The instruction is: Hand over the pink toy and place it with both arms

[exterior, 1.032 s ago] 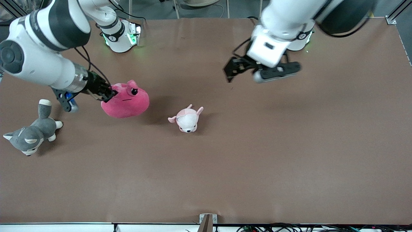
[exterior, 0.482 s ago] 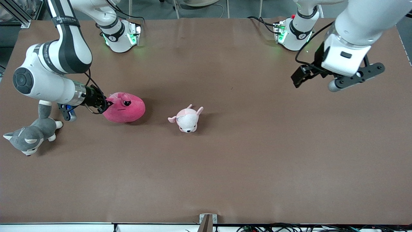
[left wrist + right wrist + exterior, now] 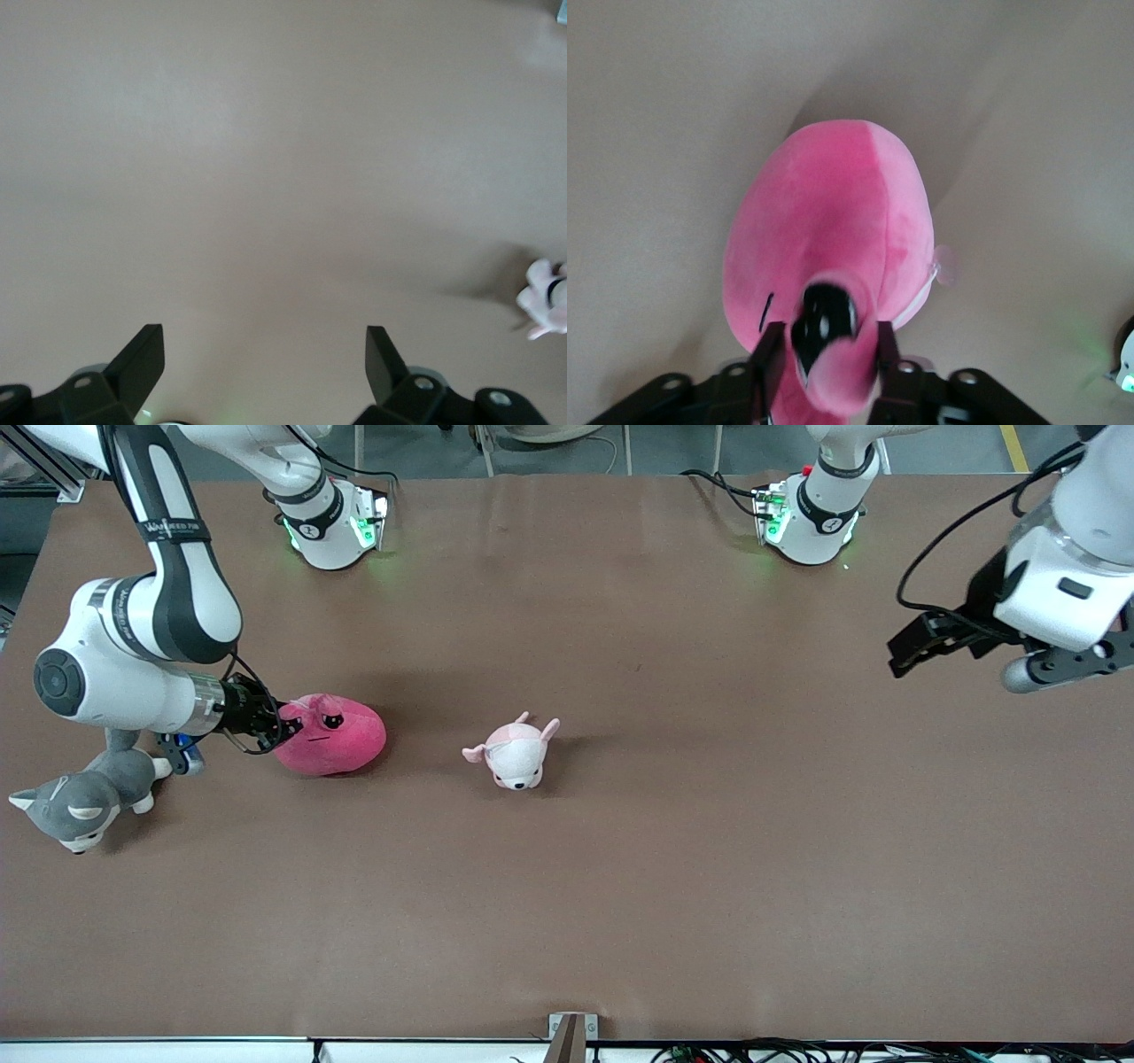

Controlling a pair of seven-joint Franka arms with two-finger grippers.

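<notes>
Here the right gripper (image 3: 282,731) sits low at the right arm's end of the table (image 3: 620,886), its jaws pinching a fold of the pink toy (image 3: 332,734) at the eye end — in the right wrist view the two black fingers (image 3: 769,359) squeeze the plush (image 3: 833,257) on both sides of a black eye. The toy's round body lies against the brown tabletop, with its shadow tight beneath it. The grey-and-white plush dog (image 3: 81,802) lies near the table's edge at the same end, nearer the front camera than the toy, partly under the right arm's wrist. The small pale pink-and-white plush (image 3: 514,753) rests near the middle of the table, apart from the pink toy and slightly nearer the front camera.

The left gripper (image 3: 912,651) hangs in the air over the left arm's end of the table — its jaws are spread wide with only bare tabletop between them, as the left wrist view shows (image 3: 261,367); the pale plush (image 3: 545,301) peeks in at that view's edge
</notes>
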